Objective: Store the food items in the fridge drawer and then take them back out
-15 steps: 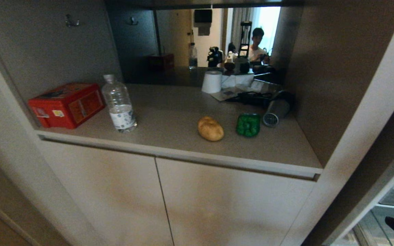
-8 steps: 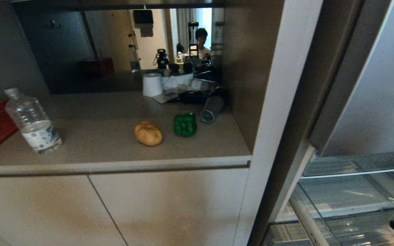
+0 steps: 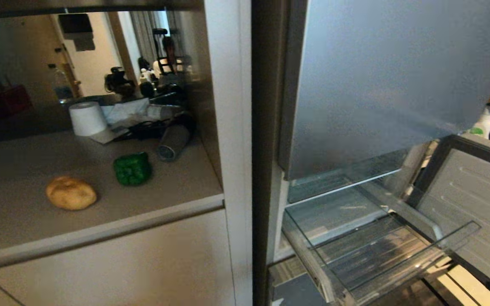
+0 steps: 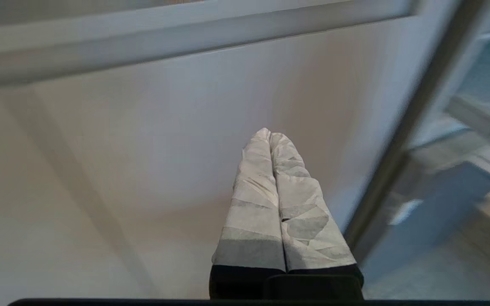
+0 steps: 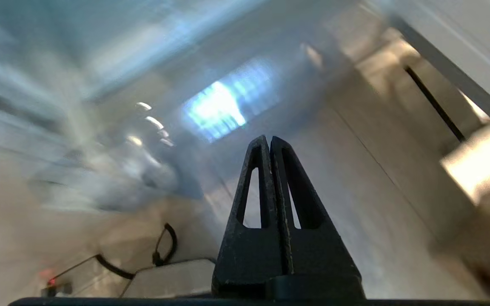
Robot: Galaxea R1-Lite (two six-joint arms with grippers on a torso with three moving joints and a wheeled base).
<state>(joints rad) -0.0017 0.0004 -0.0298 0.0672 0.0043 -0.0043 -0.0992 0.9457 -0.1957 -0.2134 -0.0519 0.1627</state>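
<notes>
Potato [image 3: 71, 193], pepper [image 3: 132, 168] on counter; fridge drawer [image 3: 398, 250] pulled out at 4 o'clock.
Left gripper [image 4: 269, 135] and right gripper [image 5: 269, 140] both closed, empty.

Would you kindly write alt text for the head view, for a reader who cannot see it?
A clear fridge drawer stands pulled out and empty in the open silver fridge on the right. On the left, a potato and a green pepper sit apart on a beige counter.

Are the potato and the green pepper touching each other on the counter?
Apart. The head view shows bare counter between the potato and the green pepper.
</notes>
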